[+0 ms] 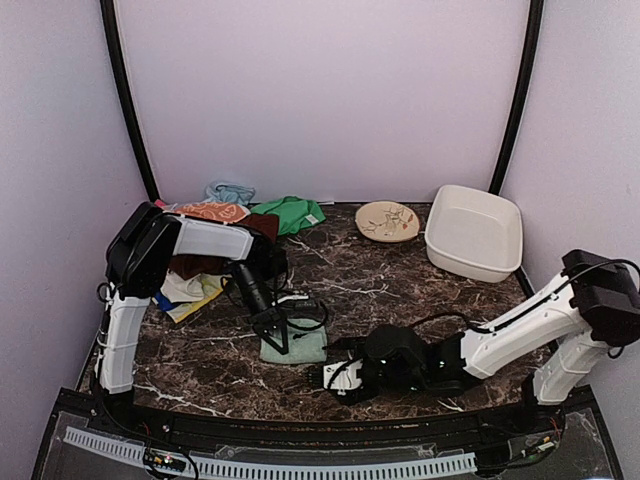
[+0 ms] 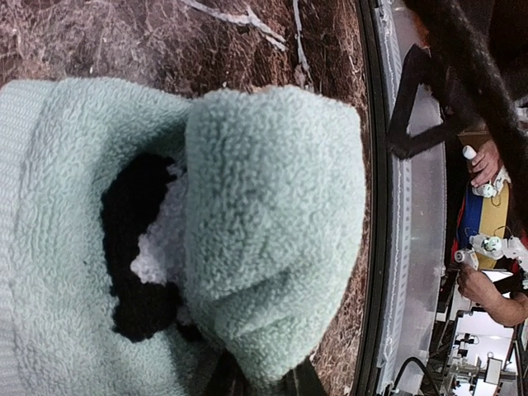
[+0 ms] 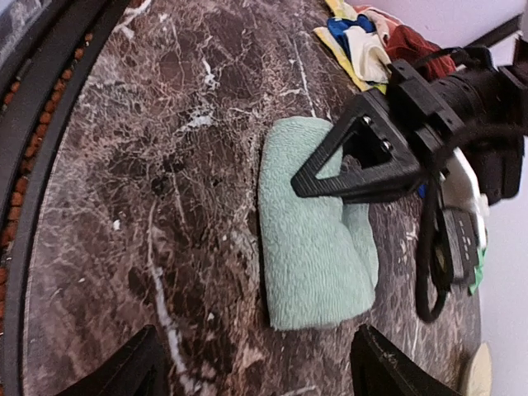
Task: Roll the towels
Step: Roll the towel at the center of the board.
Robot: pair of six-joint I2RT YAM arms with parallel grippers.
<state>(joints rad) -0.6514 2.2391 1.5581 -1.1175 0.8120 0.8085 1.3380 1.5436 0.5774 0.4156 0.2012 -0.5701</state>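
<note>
Mint towel (image 1: 296, 346) lies front-centre on the table (image 1: 400, 290), closer to the near rim (image 1: 300, 425) than to the back wall. One long side is turned up and over into a fat fold, and the rest is flat on the marble. Edges are ragged but all on the slab, none overhanging.

L gripper (image 1: 277, 336) comes down onto the towel's left part with its jaws nearly closed, pinching that fold. In the L wrist view the terry shows a black-and-white patch and fills most of the view. R gripper (image 1: 335, 376) sits low, just off the towel's near-right corner. Its fingers (image 3: 132, 367) are spread wide w/ nothing between them, and the towel end lies just ahead of them, not touching.

Open room:
- Bare marble runs behind and right of the towel, up to the plate (image 1: 387, 221) and white tub (image 1: 474, 232) at back right, both well apart from it.
- A bare strip lies left of the towel, toward the L arm base.
- The near side is tight: only a narrow band before the rim, and the R arm lies across it.

Towel heap (image 1: 215, 212) is at back left, w/ orange print, blue, green and a maroon towel (image 1: 263, 226). More cloth, yellow/white, is under the L arm. The heap is well apart from the mint one.

Surface is dark brown marble w/ white veins and a black curved rim. Walls (image 1: 320, 90) are pale lilac, w/ black poles (image 1: 128, 100) at the back corners.
</note>
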